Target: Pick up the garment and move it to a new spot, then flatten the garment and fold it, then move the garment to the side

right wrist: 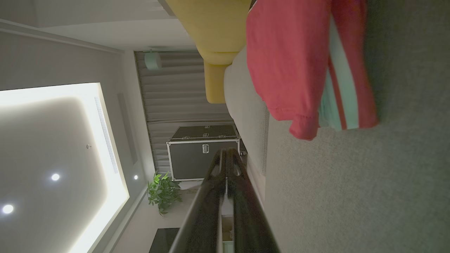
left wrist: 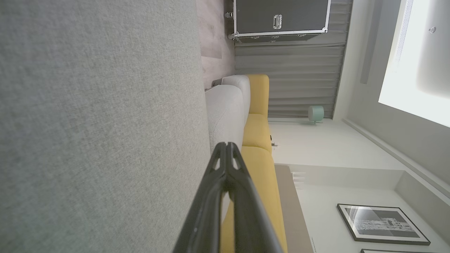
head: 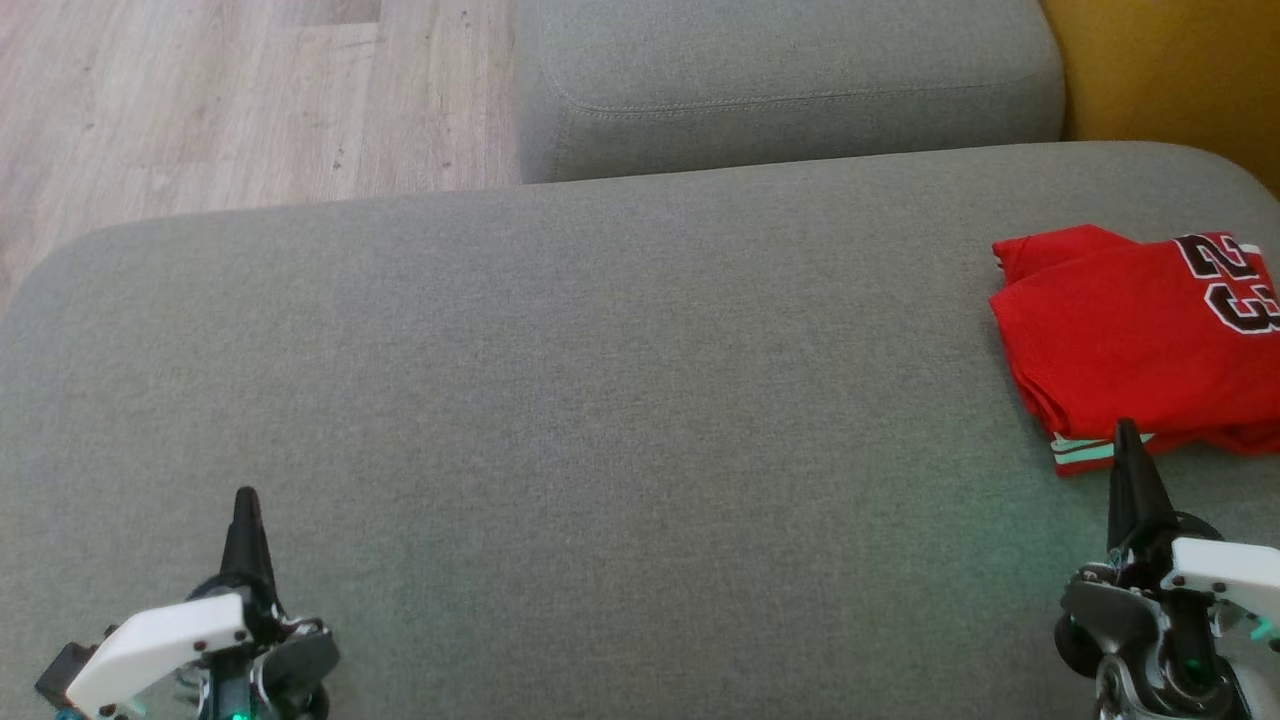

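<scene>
The folded red sports jersey with black-and-white numerals (head: 1130, 340) lies at the far right of the broad grey woven seat cushion (head: 600, 380), its pale green-striped hem toward the robot. It looks light, soft and limp, likely to sag open if lifted by one layer, so a pinch through the whole stack at the near hem seems soundest. The right gripper (head: 1127, 432) sits just short of that hem, fingers pressed together, holding nothing. The left gripper (head: 245, 497) is likewise closed and empty, well apart over bare cushion. The weave should drag on cloth. Beyond lie a pale wooden floor (head: 200, 90) and a yellow upholstered section (head: 1170, 70).
</scene>
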### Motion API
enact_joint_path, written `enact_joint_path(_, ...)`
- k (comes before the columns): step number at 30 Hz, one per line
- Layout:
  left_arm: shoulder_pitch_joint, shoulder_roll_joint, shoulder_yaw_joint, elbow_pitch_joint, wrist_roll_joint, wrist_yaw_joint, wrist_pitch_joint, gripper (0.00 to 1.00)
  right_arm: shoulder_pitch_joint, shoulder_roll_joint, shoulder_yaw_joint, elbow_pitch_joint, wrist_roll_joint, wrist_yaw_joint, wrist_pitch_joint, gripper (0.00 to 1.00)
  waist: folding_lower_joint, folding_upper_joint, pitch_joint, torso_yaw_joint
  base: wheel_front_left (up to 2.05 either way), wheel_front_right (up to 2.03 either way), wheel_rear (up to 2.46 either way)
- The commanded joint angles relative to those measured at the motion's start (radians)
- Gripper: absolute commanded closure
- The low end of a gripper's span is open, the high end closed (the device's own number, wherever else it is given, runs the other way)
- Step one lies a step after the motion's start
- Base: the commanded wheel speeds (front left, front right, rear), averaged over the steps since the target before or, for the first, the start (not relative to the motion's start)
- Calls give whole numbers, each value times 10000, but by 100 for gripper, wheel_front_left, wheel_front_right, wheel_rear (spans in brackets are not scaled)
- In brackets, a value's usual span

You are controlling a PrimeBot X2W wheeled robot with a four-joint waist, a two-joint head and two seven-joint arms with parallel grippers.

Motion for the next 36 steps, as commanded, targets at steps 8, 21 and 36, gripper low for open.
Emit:
enact_joint_path(8, -491, 58, 442, -287, 45, -67, 94, 100, -491, -126, 158, -314, 13, -7, 118, 100, -1, 0, -1, 0, 0, 0, 0)
enact_joint_path(21, -495, 25, 488, -284, 84, -67, 131, 100, -495, -98, 118, -311, -21, -7, 150, 100, -1, 0, -1, 0, 0, 0, 0)
enact_joint_path(36, -499, -6, 532, -282, 120, -67, 166, 100, -498, -71, 81, -309, -52, -7, 180, 100, -1, 0, -1, 0, 0, 0, 0)
